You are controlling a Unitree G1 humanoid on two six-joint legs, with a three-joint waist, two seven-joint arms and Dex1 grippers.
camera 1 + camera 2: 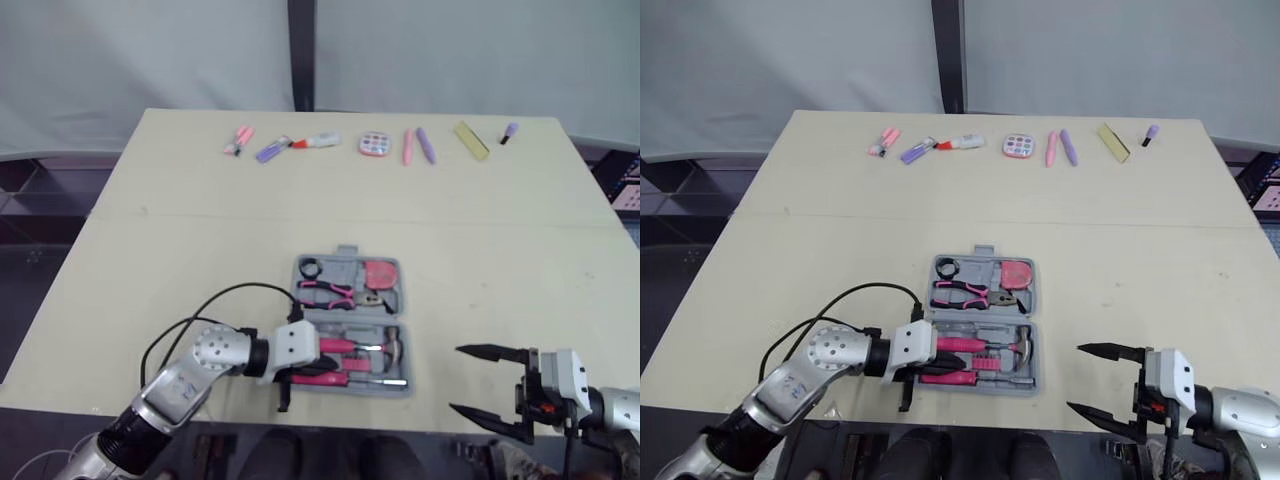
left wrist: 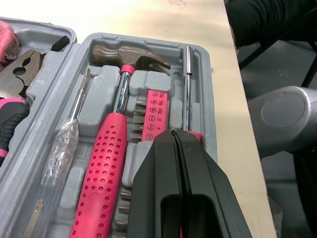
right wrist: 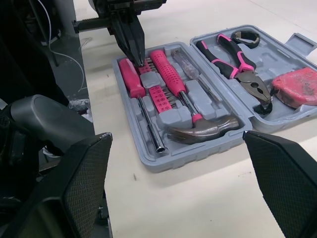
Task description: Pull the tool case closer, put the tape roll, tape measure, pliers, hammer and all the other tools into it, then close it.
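Note:
The grey tool case (image 1: 299, 304) lies open near the table's front edge. Its far half holds a black tape roll (image 1: 309, 267), pink-handled pliers (image 1: 325, 291) and a pink tape measure (image 1: 380, 272). In the near half lie the hammer (image 1: 370, 347), a slim screwdriver (image 2: 74, 124), a bit strip (image 2: 154, 111) and a pink-handled driver (image 3: 130, 74). My left gripper (image 2: 177, 136) is shut, its tips between that driver's handle and the hammer's at the case's left end. My right gripper (image 1: 457, 379) is open, right of the case at the table's front edge, holding nothing.
Along the table's far edge lies a row of small items: pink and purple markers (image 1: 255, 146), a red-and-white marker (image 1: 315, 141), a round pink item (image 1: 374, 144), two pens (image 1: 418, 146), a yellow strip (image 1: 471, 140). A black cable (image 1: 220, 296) loops over my left arm.

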